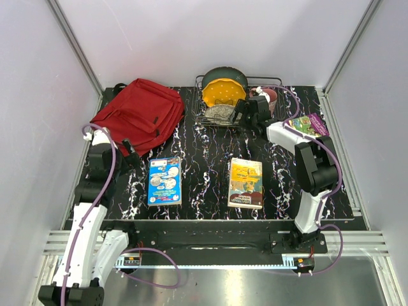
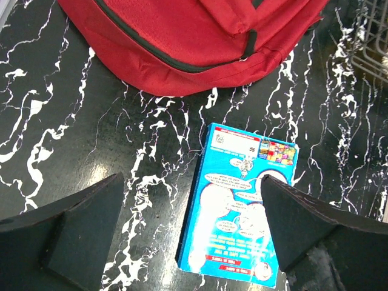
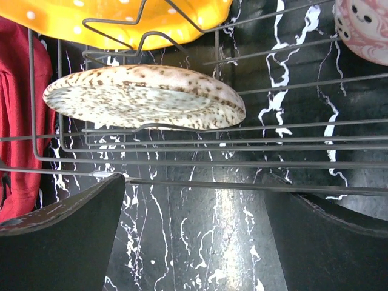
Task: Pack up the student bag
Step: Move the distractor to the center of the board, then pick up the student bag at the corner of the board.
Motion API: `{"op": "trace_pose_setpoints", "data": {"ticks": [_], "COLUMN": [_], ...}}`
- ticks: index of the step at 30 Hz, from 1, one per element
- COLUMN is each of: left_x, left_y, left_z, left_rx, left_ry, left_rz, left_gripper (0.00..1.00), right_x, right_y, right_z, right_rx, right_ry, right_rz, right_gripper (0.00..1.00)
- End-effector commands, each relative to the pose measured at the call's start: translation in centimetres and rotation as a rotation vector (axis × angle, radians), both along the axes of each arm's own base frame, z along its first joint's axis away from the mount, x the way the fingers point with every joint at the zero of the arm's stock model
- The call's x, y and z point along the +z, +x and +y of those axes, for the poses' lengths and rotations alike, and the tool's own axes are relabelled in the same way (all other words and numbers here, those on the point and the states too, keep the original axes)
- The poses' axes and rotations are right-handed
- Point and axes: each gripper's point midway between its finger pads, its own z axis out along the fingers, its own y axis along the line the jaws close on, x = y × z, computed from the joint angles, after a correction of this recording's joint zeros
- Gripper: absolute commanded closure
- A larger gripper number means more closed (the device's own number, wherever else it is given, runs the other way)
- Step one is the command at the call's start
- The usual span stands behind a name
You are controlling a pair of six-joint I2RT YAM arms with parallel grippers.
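Just beyond the left claw [image 1: 131,153], the student bag [image 1: 140,113] is lying flat on the black marbled table [image 1: 204,159], its red fabric filling the far-left part of the surface. The left claw is standing wide open, its 2 dark fingers [image 2: 79,224] spread well apart and gripping nothing. From the left wrist, the bag's near edge, with a black zipper running along it, is sitting ahead of the fingertips and apart from them, bare table showing between. Under that claw's gap and a little to its right, a blue book [image 2: 239,212] is lying flat, cover up, its far edge near the bag but not touching it.

Across the table, the right claw [image 1: 245,111] is also gaping wide and holding nothing. It is pointing at a wire dish rack [image 1: 201,102], whose front rails are running just ahead of its fingertips. A speckled plate [image 3: 145,97] is leaning in the rack straight in front of this claw, a yellow plate [image 1: 224,92] is standing behind that, and a pink cup [image 3: 364,30] is showing off to the claw's right. The bag is lying to the left of the right claw, past the rack's side, and is showing as a red strip at the wrist view's edge. Behind this claw, nearer the arm bases, a yellow book [image 1: 246,183] is lying flat.
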Motion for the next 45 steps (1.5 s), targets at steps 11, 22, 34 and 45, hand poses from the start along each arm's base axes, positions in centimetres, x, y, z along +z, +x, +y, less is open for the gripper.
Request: {"op": "trace_pose_setpoints", "data": {"ticks": [11,22,34,45], "left_x": [-1.2,-3.4,-7.4,-10.6], "left_y": [3.6,12.2,15.2,15.3], "left_z": [5.0,7.6,9.5,9.2], "left_rx": [0.406,0.396,0.449,0.401], "left_ry": [-0.079,-0.164,-0.151,-0.213], "left_rz": [0.053,0.028,0.094,0.15], "left_gripper": [0.01,0.01,0.01,0.69], "right_x": [8.1,10.2,8.1,7.5], "right_y": [-4.0,-13.4,-16.5,-17.0], "right_z": [2.5,3.1,3.1,3.5], "right_rx": [0.238,0.358,0.38,0.389], "right_ry": [0.244,0.372,0.409,0.449], "right_rz": [-0.136,-0.105,-0.027,0.017], "right_gripper": [0.0,0.0,0.0,0.0]}}
